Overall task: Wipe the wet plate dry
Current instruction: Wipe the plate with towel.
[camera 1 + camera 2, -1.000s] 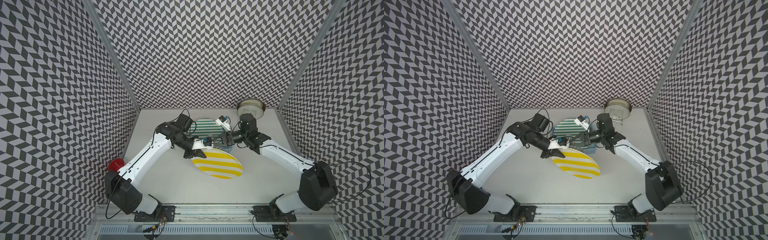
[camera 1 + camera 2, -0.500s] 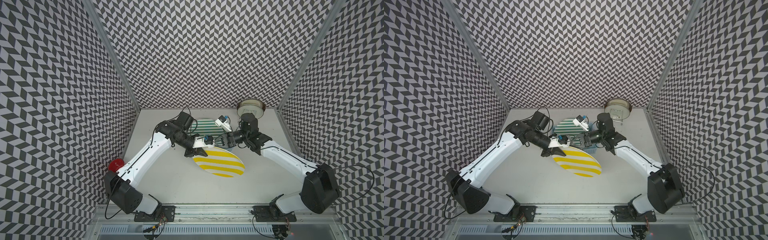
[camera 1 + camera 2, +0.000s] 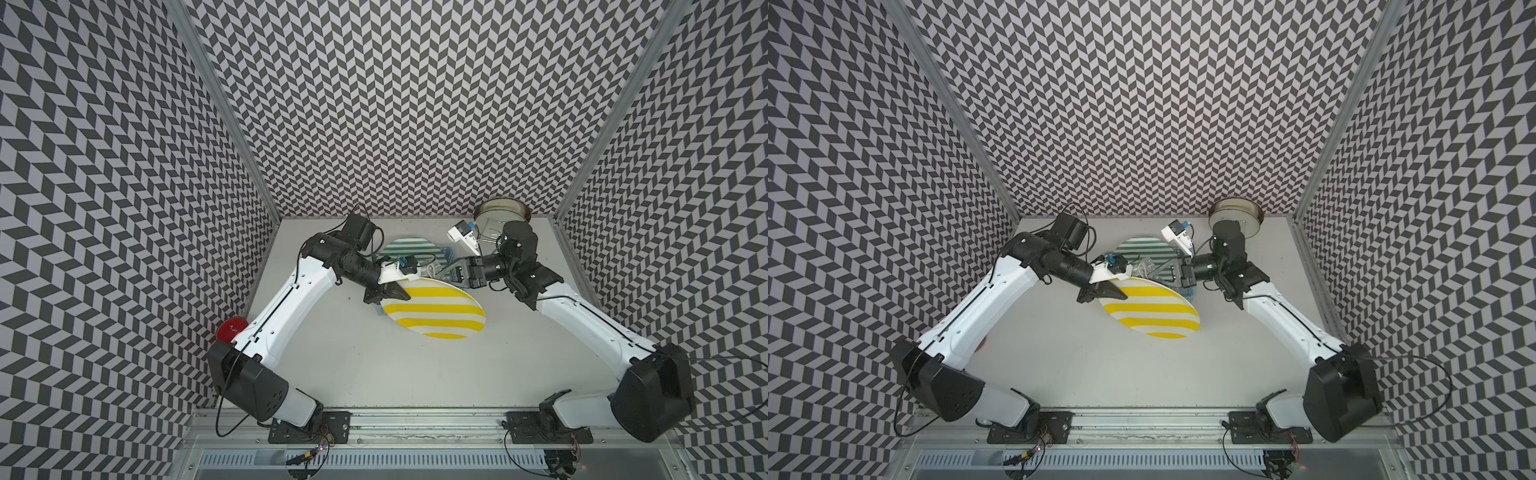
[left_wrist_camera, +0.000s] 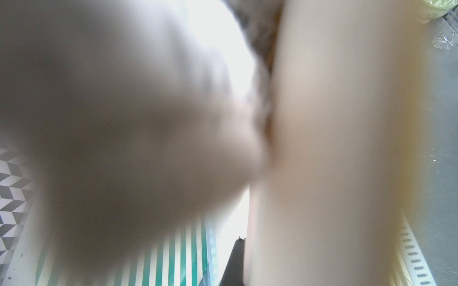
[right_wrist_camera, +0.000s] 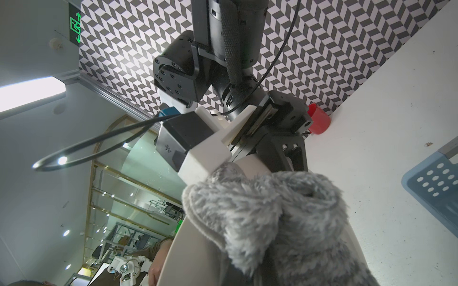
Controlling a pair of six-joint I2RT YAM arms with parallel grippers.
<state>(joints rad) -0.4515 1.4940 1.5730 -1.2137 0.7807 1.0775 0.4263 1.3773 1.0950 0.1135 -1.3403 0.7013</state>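
The plate point(image 3: 436, 309) point(image 3: 1150, 309), white with yellow stripes, hangs tilted above the table in both top views. My left gripper point(image 3: 398, 293) point(image 3: 1115, 291) is shut on its left rim. A dark finger point(image 4: 235, 262) shows beside the plate's cream face point(image 4: 334, 148) in the left wrist view. My right gripper point(image 3: 451, 274) point(image 3: 1173, 270) is shut on a grey fluffy cloth point(image 5: 272, 210) point(image 3: 1144, 266). The cloth presses against the plate's far edge point(image 5: 203, 260) and hides the right gripper's fingers. It also fills much of the left wrist view as a blurred mass point(image 4: 124, 123).
A green-striped plate point(image 3: 409, 249) point(image 3: 1144, 249) stands in a blue perforated rack point(image 3: 442, 251) point(image 5: 436, 188) just behind the grippers. A metal bowl point(image 3: 498, 212) point(image 3: 1233, 212) sits at the back right corner. A red cup point(image 3: 230, 330) point(image 5: 318, 118) stands by the left wall.
The plate has moved slightly toward the back in my left gripper. My right gripper has stayed against its far edge with the cloth.
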